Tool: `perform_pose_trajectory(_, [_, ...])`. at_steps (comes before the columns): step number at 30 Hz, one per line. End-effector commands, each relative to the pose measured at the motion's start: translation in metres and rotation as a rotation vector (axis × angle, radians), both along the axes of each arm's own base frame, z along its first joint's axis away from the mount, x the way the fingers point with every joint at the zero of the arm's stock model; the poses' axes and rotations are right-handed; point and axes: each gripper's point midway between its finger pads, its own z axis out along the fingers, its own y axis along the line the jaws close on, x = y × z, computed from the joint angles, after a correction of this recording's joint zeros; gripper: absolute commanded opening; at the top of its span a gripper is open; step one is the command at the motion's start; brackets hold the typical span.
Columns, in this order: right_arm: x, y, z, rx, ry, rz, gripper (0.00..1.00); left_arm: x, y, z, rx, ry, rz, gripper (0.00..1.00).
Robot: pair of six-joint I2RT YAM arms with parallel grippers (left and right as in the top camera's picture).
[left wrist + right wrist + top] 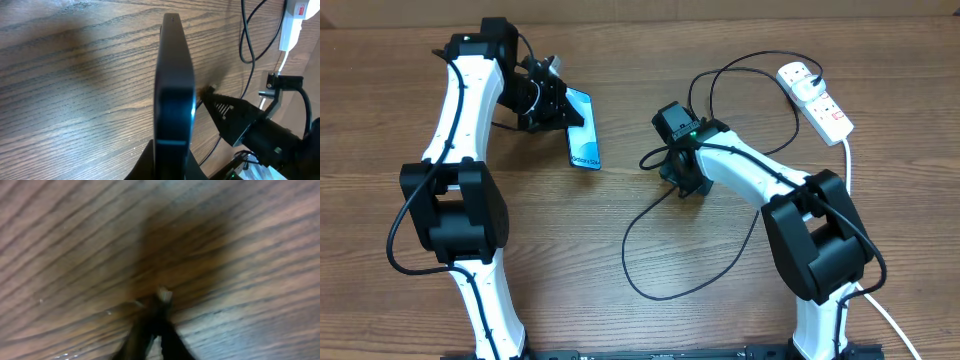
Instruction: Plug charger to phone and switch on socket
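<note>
Wood table: left gripper clamps phone; right gripper's grip on charger I cannot tell; plugging, socket switch remain.

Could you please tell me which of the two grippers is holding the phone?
The left gripper: it is shut on the phone, gripping one long side. The right gripper pinches only the charger tip.

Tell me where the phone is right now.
In the overhead view the phone is left of centre, one long side clamped in the left gripper, with the loops of the charger cable to its right.
</note>
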Motion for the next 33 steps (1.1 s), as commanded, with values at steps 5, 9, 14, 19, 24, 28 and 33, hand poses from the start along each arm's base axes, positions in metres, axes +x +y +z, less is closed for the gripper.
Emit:
perform_pose_trajectory(5, [0.006,-0.008,0.008,0.006,0.014,-0.031,0.41,0.003,0.0,0.017,-0.004,-0.042,0.008,0.04])
perform_pose_trajectory(9, [0.009,-0.001,0.019,0.112,0.065,-0.032,0.4,0.005,-0.001,0.017,-0.008,-0.052,0.007,0.04])
perform_pose_trajectory(14, [0.004,0.008,0.016,0.178,0.109,-0.065,0.27,0.006,-0.001,0.017,-0.007,-0.053,0.007,0.04])
perform_pose_trajectory(19, [0.0,0.006,0.004,0.151,0.135,-0.12,0.24,0.004,-0.001,0.017,-0.007,-0.048,0.007,0.04])
perform_pose_trajectory(24, [-0.004,0.006,0.0,0.15,0.155,-0.135,0.2,0.004,-0.001,0.017,-0.007,-0.046,0.007,0.04])
perform_pose_trajectory(28, [-0.004,0.003,-0.002,0.137,0.15,-0.138,0.2,0.004,-0.001,0.017,-0.008,-0.045,0.008,0.04])
perform_pose_trajectory(33, [-0.002,-0.001,-0.007,0.12,0.133,-0.163,0.18,0.004,-0.001,0.017,-0.008,-0.045,0.007,0.04])
